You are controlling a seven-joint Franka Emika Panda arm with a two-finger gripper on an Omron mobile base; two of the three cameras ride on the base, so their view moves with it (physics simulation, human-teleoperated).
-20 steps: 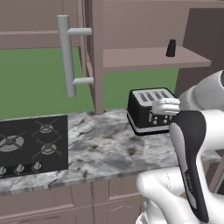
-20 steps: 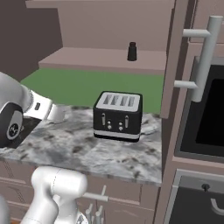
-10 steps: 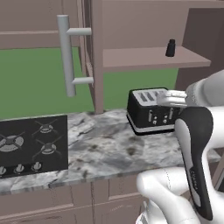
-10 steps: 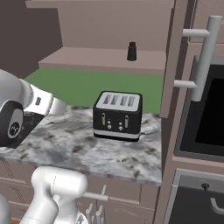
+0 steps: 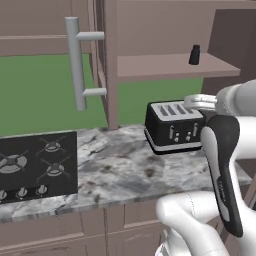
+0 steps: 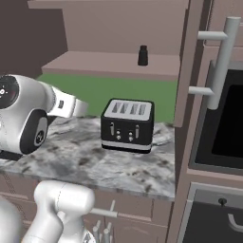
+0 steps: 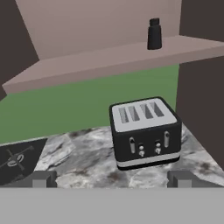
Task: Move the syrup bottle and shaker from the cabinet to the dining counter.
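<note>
Shaker [image 7: 153, 33] upright on cabinet shelf [image 7: 105, 61], above toaster [image 7: 145, 132] | pincer [image 7: 111, 178] apart, empty | approach level, clear the toaster, grip mid-body.

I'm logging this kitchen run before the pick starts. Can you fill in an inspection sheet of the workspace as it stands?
Surface: grey-white marbled stone counter with a black gas stove set in at its left.
Job's things: small black cylindrical shaker upright on the inner shelf of the open brownish-mauve wall cabinet; no bottle seen on that shelf.
Clutter: black four-slot toaster with silver top on the counter, below the shelf.
Grippers: claw open, holding nothing, short of the toaster.
Cables: nothing seen.
Surroundings: green wall behind; dark built-in oven to the right.
</note>
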